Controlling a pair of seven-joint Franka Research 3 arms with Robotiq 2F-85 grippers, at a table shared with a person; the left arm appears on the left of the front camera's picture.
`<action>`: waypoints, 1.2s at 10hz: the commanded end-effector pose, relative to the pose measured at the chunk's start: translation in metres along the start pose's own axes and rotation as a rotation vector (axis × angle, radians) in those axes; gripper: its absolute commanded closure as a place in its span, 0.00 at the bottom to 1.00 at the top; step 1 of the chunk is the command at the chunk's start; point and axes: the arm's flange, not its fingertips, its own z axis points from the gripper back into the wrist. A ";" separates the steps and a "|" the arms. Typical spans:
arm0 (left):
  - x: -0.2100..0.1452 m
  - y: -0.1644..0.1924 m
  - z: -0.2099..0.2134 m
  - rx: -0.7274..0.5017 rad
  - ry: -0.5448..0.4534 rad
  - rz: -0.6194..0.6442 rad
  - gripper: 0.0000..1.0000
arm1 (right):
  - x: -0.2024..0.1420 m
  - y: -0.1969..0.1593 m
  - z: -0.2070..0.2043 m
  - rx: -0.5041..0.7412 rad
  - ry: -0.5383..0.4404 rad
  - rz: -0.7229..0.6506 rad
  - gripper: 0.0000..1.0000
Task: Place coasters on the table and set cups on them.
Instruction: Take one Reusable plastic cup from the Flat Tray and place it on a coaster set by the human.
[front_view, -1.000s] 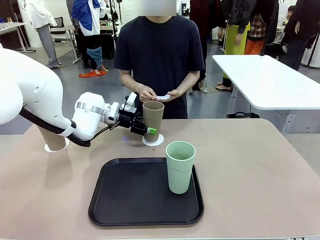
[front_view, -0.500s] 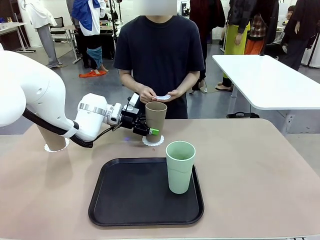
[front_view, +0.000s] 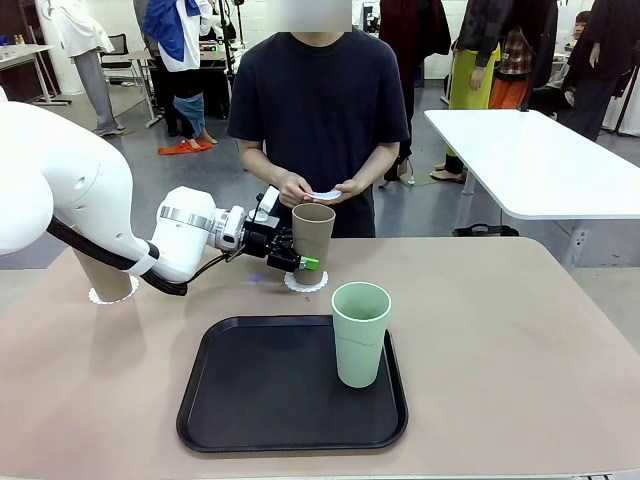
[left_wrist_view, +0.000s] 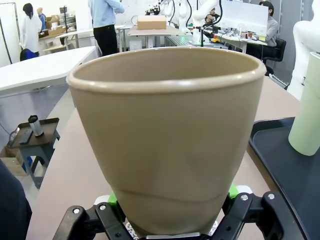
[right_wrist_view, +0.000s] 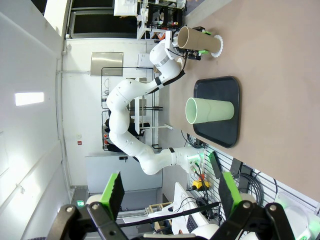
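Scanning the table (front_view: 520, 330): mint cup (front_view: 360, 335) waits on tray (front_view: 260, 400), near edge. Your L gripper (front_view: 303, 262), clamped low on tan cup (front_view: 312, 235), crept slightly right this last sec and is now steady over coaster (front_view: 320, 285) by far edge, mid; release looks due. R gripper (right_wrist_view: 170, 197) jaws apart.

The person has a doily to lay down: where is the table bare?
Bare: the wide stretch of table right of the tray and green cup. Crowded: far middle, where the left tool grips a brown cup at a doily, and the left, under the arm.
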 end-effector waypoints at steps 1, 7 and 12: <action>0.001 0.008 -0.002 -0.022 0.016 0.011 0.17 | 0.000 -0.001 -0.001 0.004 -0.005 0.012 0.00; -0.002 0.007 0.001 -0.027 0.009 0.024 0.09 | 0.000 -0.001 -0.001 0.004 -0.005 0.012 0.00; -0.002 0.006 0.003 -0.027 0.004 0.026 0.00 | 0.000 -0.001 -0.001 0.004 -0.005 0.012 0.00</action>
